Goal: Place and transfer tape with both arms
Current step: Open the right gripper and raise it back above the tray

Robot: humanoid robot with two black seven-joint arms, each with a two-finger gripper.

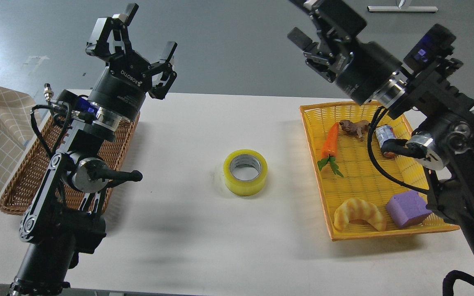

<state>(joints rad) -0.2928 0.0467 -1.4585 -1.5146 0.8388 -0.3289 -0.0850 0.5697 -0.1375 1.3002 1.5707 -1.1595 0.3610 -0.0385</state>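
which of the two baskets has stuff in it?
The yellow plastic woven tray on the right. It holds an orange toy carrot, a yellow croissant toy and a purple block, among others. The brown wicker basket on the left shows nothing inside.

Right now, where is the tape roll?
In the head view the tape lies flat near the middle of the white table, between the wicker basket and the yellow tray, untouched by either arm.
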